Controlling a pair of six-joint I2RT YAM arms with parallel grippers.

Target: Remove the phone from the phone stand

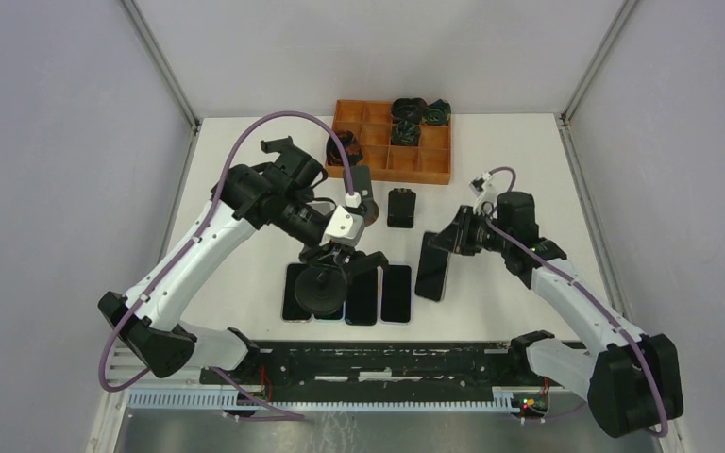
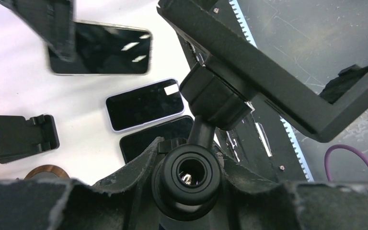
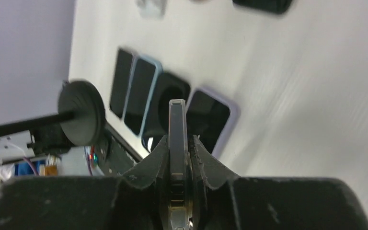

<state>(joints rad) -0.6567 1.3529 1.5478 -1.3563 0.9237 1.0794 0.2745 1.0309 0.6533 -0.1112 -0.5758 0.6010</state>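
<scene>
My left gripper (image 1: 342, 247) is shut on the black phone stand (image 1: 323, 289) and holds it above the table; its round base faces the camera in the top view. In the left wrist view my fingers (image 2: 124, 175) grip the stand's ball joint (image 2: 188, 176), and its empty clamp bracket (image 2: 268, 79) reaches up to the right. My right gripper (image 1: 455, 240) is shut on a dark phone (image 1: 431, 267), held clear of the stand to its right. The right wrist view shows that phone edge-on (image 3: 177, 134) between my fingers, with the stand's base (image 3: 81, 113) at the left.
Several phones (image 1: 379, 294) lie side by side on the white table under the stand. A small black folded holder (image 1: 401, 208) lies behind them. An orange compartment tray (image 1: 415, 168) with black items stands at the back. A black rail (image 1: 387, 363) runs along the near edge.
</scene>
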